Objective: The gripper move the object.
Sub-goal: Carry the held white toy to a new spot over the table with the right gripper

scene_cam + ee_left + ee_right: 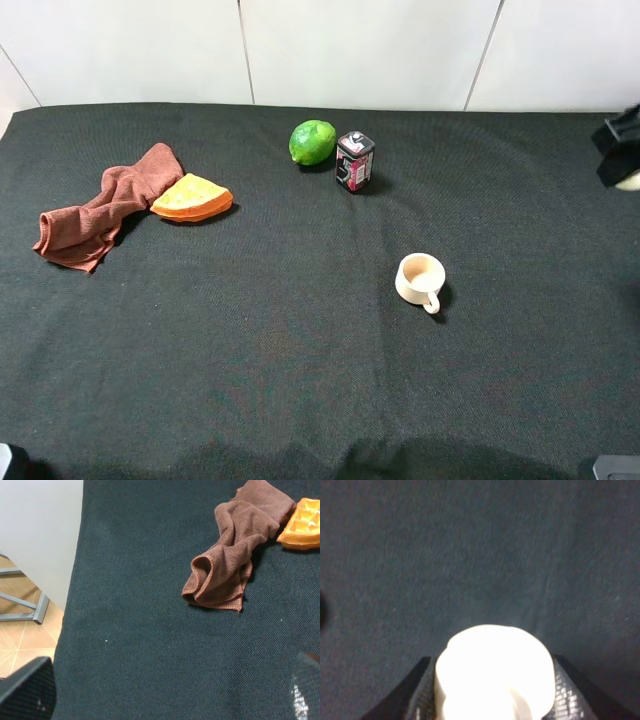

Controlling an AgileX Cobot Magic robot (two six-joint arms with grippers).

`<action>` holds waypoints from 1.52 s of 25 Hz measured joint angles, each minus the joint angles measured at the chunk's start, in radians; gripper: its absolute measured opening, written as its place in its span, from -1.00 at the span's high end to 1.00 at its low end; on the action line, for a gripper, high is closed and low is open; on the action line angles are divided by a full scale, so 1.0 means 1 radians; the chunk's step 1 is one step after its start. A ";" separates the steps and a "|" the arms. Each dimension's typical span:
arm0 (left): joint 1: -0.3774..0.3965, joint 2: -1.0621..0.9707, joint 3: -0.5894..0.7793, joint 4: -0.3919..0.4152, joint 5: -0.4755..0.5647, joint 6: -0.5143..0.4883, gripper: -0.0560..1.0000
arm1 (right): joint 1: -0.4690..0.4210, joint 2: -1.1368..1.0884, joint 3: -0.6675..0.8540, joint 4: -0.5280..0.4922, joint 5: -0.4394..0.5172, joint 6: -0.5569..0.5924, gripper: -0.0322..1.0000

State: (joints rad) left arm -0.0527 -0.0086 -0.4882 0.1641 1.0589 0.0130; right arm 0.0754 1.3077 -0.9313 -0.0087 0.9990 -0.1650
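Cream-white lumpy object (495, 672) clamped tight between the fingers of the right gripper (495, 692), over dark cloth (470, 540). Beige mug (420, 279) well off to its left; lime (313, 142) and small tin (354, 161) farther that way. On the left gripper (167, 692), fingers spread wide; brown rag (235, 555) and orange wedge (302, 525) ahead of it.

the right gripper (620, 150) sits at the far right edge of the high view, a black block mostly cut off by the frame. in its wrist view its two black fingers (566, 690) press in from either side against a white lumpy object (495, 655), clamped tight on it and held clear of the surface. the left gripper (165, 700) shows only in its own wrist view: its two dark fingertips (25, 692) stand far apart at opposite corners, jaws spread wide, camera angled down.
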 joint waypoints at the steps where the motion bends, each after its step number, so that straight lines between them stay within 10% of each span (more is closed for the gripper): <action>1: 0.000 0.000 0.000 0.000 0.000 0.000 -0.98 | 0.000 -0.016 0.022 0.009 -0.009 0.000 0.27; 16: 0.000 0.000 0.000 0.000 0.000 0.000 -0.98 | 0.012 -0.199 0.284 0.034 -0.051 0.020 0.27; 38: 0.000 0.000 0.000 0.000 0.000 0.000 -0.98 | 0.308 -0.150 0.290 0.028 -0.118 0.174 0.27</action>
State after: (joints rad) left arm -0.0527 -0.0086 -0.4882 0.1641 1.0589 0.0130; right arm 0.3831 1.1582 -0.6415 0.0197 0.8807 0.0086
